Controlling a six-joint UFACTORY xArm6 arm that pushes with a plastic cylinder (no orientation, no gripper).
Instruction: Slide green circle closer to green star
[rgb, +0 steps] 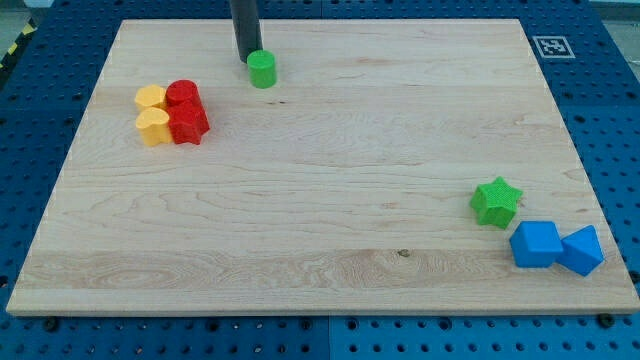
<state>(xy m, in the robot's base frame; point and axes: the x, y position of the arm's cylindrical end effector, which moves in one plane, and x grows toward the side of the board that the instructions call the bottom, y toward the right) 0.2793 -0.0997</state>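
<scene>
1. A pale wooden bench (330, 180) fills most of the view, resting on a blue pegboard surface (610, 120) that shows around all of its edges.
2. A straight dark rod comes down from the view's top edge, where its upper part is cut off. The arm above it is out of sight.
3. The rod carries no claw, so there is nothing to be released or clenched. It ends in a plain tip (247, 60).
4. The tip sits just at the upper left of the green circle (262, 69), apparently touching it, though actual contact is hard to confirm.
5. The green circle, a short cylinder, stands near the bench's top edge, left of centre.
6. The green star (496, 201) lies near the lower right of the bench, well apart from the green circle.
7. 2 blue blocks sit just below and right of the green star: a blue cube (535, 244) and, touching it on the right, another blue block (583, 250) whose angular shape is hard to name.
8. At the view's left, 4 blocks huddle together: 2 yellow blocks (152, 113) on the left and 2 red blocks (186, 111) on the right. Their exact shapes are difficult to make out because they press against each other.
9. A black and white square marker (553, 46) sits by the bench's top right corner.
</scene>
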